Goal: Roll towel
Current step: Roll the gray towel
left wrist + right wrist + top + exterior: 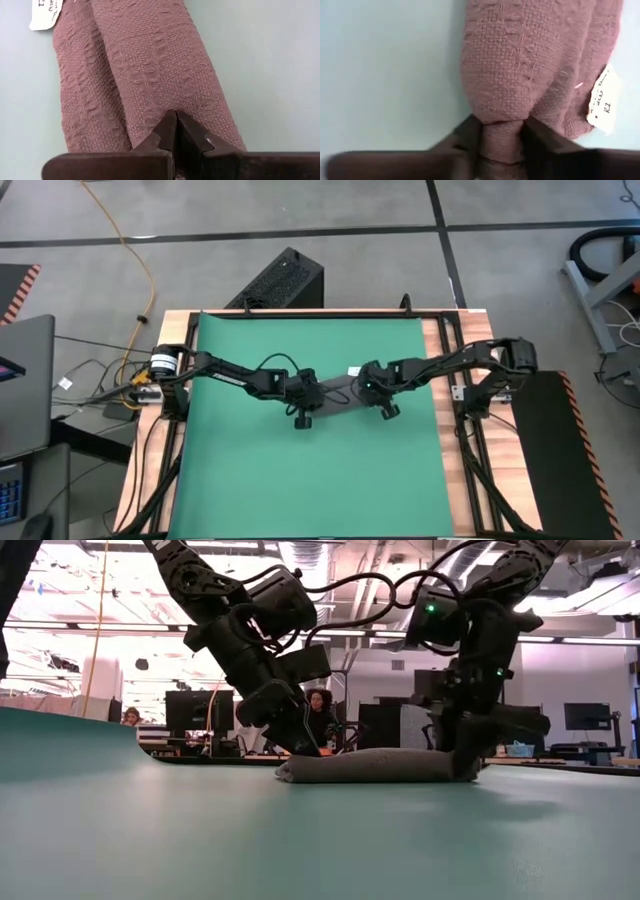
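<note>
— Lying rolled into a low log near the middle of the green mat (250, 470), the towel (372, 766) runs crosswise between the two arms, right?

— Yes. In the low view it sits flat on the mat, a thick grey roll. Its white tag (44, 14) pokes out along one edge, resting on the mat beside the roll.

— What about the left gripper (176, 131)?

— It is at the towel's left end, fingers pressed fully together, their tips down on top of the cloth. Nothing is caught between them in the wrist view; they just touch the roll's surface.

— And the right gripper (501, 134)?

— At the towel's right end. Its fingers (470, 132) stand either side of a bunched bit of cloth, pinching that end of the towel between them. The tag shows close by, just beside the pinched part.

— Anything beyond the towel?

— Past the mat's far edge, the low view shows a person (322, 718) seated among dark monitors (198, 710).
</note>
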